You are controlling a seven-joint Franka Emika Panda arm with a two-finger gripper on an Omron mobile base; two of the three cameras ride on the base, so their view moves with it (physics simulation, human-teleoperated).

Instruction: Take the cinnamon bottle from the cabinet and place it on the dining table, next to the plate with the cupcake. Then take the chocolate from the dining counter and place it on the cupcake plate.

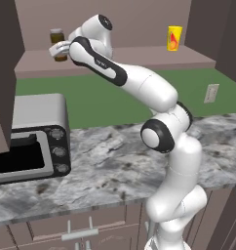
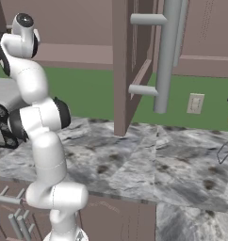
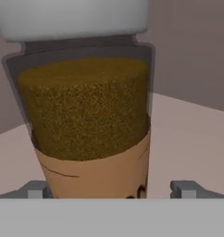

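You are looking at a white robot arm reaching up and away from you into an open wall cabinet. The cinnamon bottle stands upright on the cabinet shelf at about eleven o'clock in the left base view, well apart from a yellow container at one o'clock on the same shelf. The gripper sits level with the bottle's lower half, touching or nearly touching it; which, you cannot tell from that side.

In the hand view the bottle stands right in front of the camera, its pale lid at twelve o'clock and tan label at six. The two fingertips rise at seven and five o'clock, one on each side of the label. The jaws are spread wide and not yet pinching the bottle, which appears nearer the left fingertip, with a clear gap on the right.

The arm bends sharply at the elbow above the marble counter, with its forearm stretched toward the shelf. A toaster oven rests at nine o'clock.
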